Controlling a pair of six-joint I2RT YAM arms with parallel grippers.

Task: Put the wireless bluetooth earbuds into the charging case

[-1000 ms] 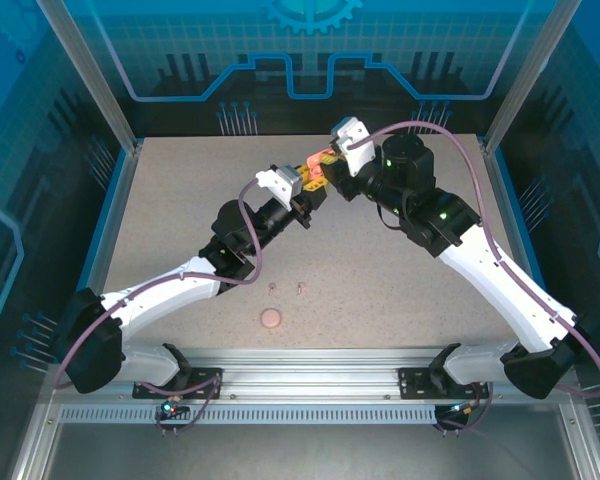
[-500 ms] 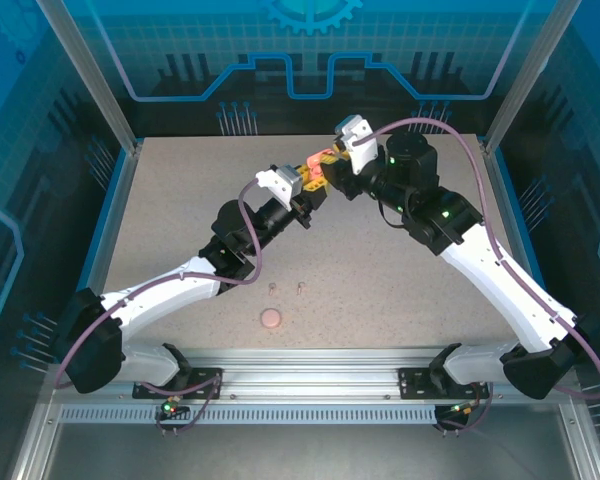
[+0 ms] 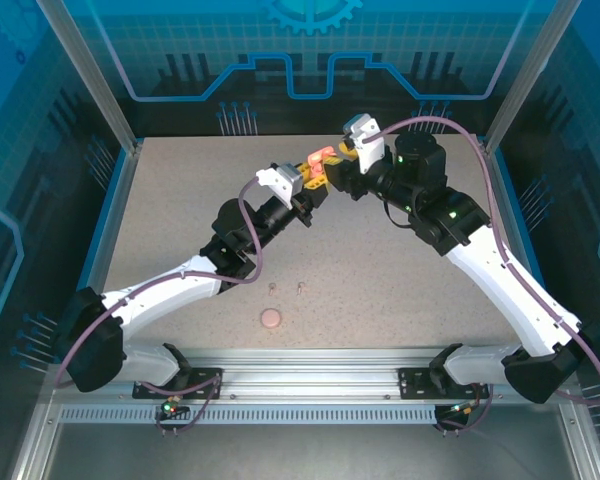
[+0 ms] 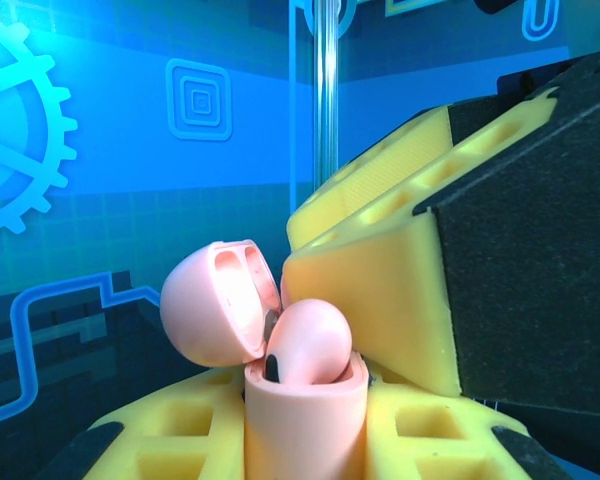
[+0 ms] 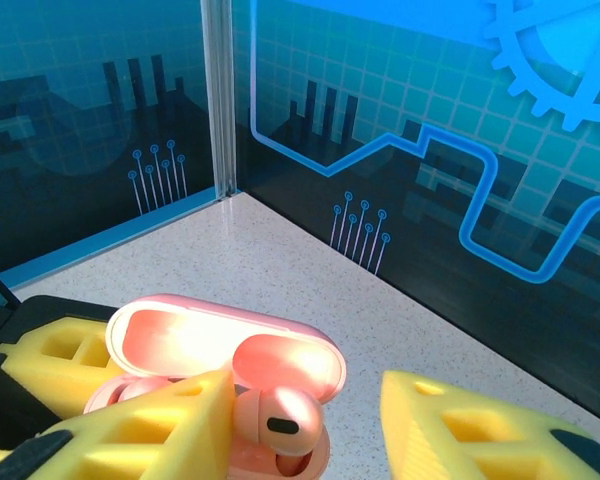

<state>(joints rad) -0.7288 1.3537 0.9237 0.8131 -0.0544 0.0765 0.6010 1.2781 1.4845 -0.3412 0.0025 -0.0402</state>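
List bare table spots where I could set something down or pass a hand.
Bare: back-left table, between left wall and left arm; the middle, between it and the right arm, right of the two buds. Crowded: back centre around the held case; front centre by the pink disc.

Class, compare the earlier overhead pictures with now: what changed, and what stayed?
The right arm has barely moved, but the right pincer has widened, apparently releasing the pink earbud seated in the charging case. The left pincer stays shut on that case. The two loose earbuds and the round pink case on the table are unmoved.
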